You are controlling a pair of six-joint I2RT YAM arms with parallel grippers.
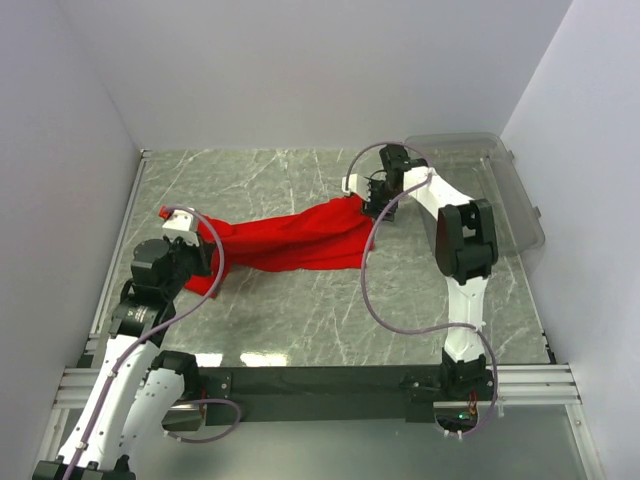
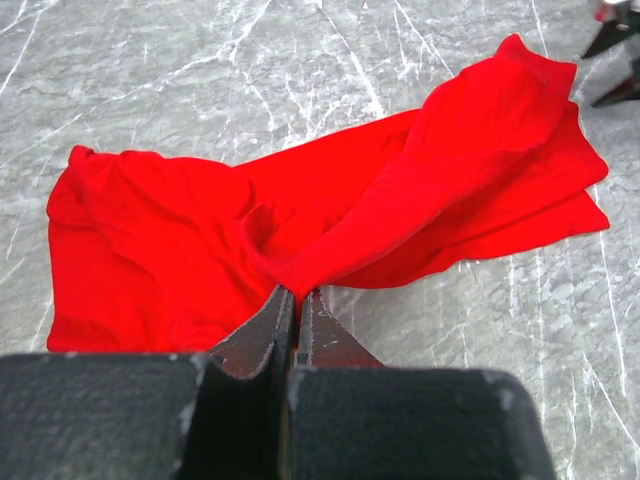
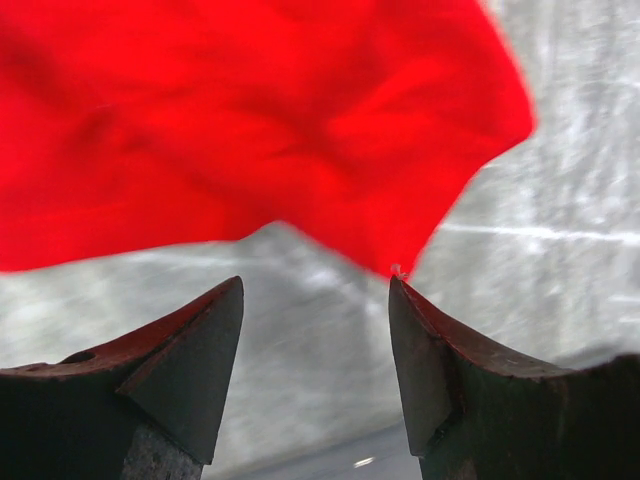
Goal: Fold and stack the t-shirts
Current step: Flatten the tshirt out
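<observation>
**Red t-shirt strung between two pincers on a marbled table**

Nearest us, the left pincer (image 2: 296,292) has its two dark, rough-grained fingers pressed flat together. A twisted rope of red cloth runs straight into the seam between them, so it is clamped on the t-shirt (image 2: 150,240).

Beyond its tips the shirt lies on the table (image 1: 300,310), a hard, glossy grey-green surface veined with white like marble. The cloth is soft, matte and bright red, bunched into a long crumpled band. It forms a broad rumpled lobe to the pincer's left and flat, layered folds reaching ahead and to its right.

At that far end the right pincer (image 3: 315,285) holds its wedge-shaped black fingers spread wide with nothing between them. A blurred corner of the shirt comes down just by one fingertip; we cannot tell whether it touches.

On the right pincer's outer side sits a clear plastic bin (image 1: 500,190) with rounded corners. Plain white walls (image 1: 300,70) enclose the table.
</observation>
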